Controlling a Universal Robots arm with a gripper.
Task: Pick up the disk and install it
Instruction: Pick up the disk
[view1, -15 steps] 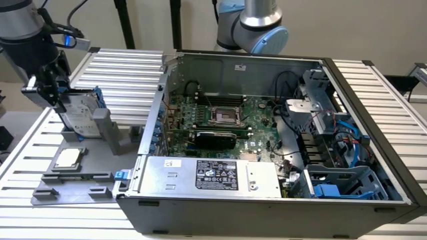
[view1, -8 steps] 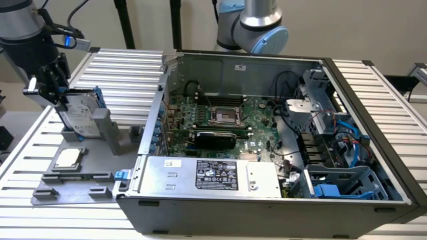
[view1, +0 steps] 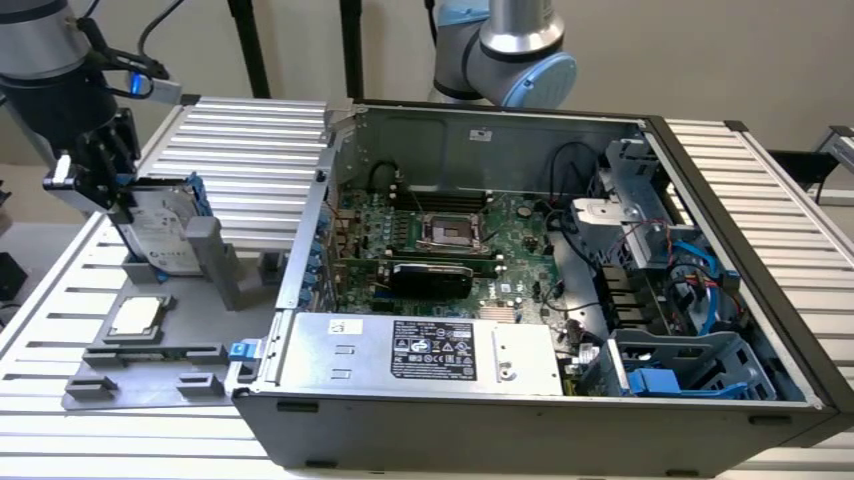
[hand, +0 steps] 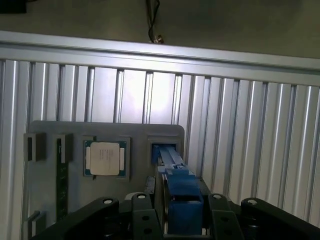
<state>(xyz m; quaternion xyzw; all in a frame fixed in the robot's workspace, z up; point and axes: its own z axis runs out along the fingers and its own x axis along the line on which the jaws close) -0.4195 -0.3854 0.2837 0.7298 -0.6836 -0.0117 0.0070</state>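
Pick step: disk (view1: 160, 235) stands upright in the grey holder (view1: 214, 265) on the worktop (view1: 40, 300) at 9 o'clock of the open case (view1: 400, 410), pincer (view1: 118, 200) straddling its top edge, can't tell if clamped yet, clean lift likely needs firm squeeze then straight pull up
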